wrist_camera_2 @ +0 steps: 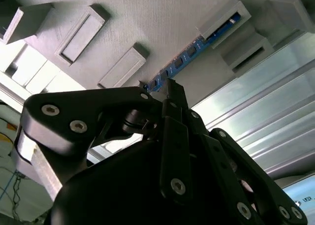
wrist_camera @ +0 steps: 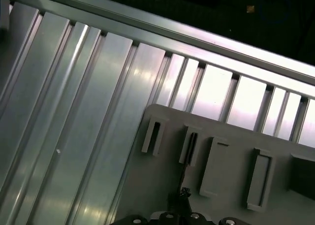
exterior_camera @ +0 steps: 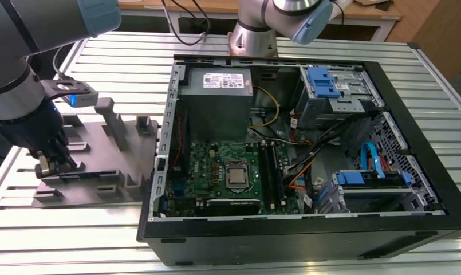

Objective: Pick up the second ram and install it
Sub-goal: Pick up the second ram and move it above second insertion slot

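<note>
I have one arm over the grey tray [exterior_camera: 108, 172], which sits on the slatted metal table [exterior_camera: 77, 240] at the exterior view's left. The gripper [exterior_camera: 48, 169] is down at the tray's left side. One memory stick [wrist_camera_2: 197, 48] lies there, a thin blue strip resting on its long edge in the tray's slots, well apart from the computer case [exterior_camera: 413, 143]. In the second wrist view the gripper [wrist_camera_2: 170, 87] sits right at the stick, near one of its ends. It is shut or nearly so, but I cannot tell from here whether it has hold of the stick. In that same view I count three oblong raised blocks on the tray beside the stick's line.

In the first wrist view the gripper [wrist_camera: 183, 198] is just above the tray [wrist_camera: 231, 136], and I count four raised blocks in a row there.

The one case lies open on its side. Inside I see one green motherboard [exterior_camera: 215, 157], one grey power supply [exterior_camera: 215, 91] and two blue drive brackets, one by the far wall [exterior_camera: 322, 80] and one by the near wall [exterior_camera: 367, 177]. The base of a second arm [exterior_camera: 253, 34] stands behind the case.
</note>
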